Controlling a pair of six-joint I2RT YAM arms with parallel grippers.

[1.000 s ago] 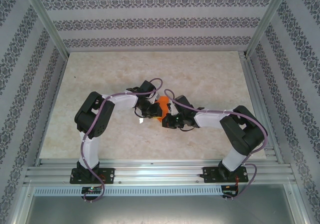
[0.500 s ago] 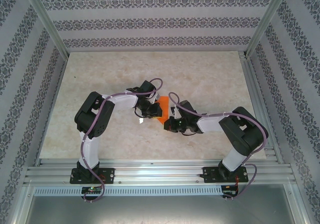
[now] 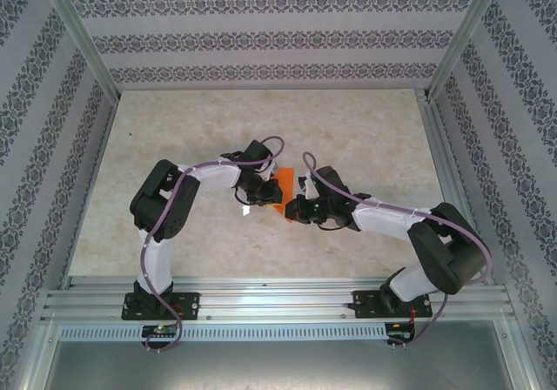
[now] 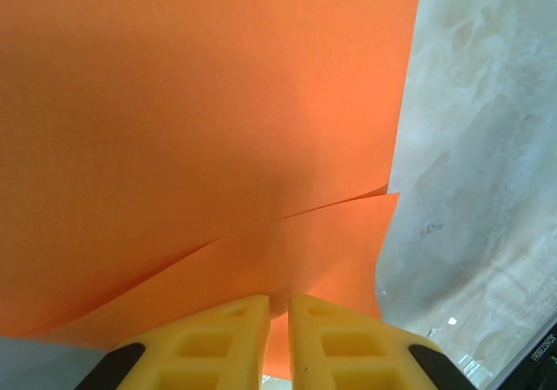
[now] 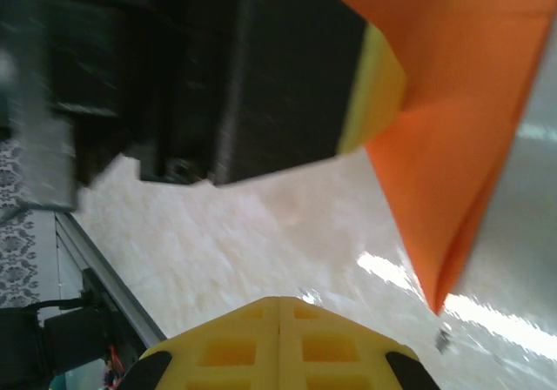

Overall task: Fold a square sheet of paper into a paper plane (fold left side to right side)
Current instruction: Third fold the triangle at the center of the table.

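The left arm (image 3: 204,174) bends at its elbow and reaches in to the left side of the orange paper (image 3: 280,183). The left gripper (image 3: 261,194) has two yellow fingers (image 4: 218,346). They press down on the paper near its edge and almost touch each other. The right arm (image 3: 383,220) lies low and reaches toward the right side of the paper. The right gripper (image 3: 290,209) is squeezed tight with nothing in it. Its tip is just beside the paper's pointed corner.

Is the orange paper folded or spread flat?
Folded: the orange paper shows overlapping layers in the left wrist view, a creased pointed corner in the right.
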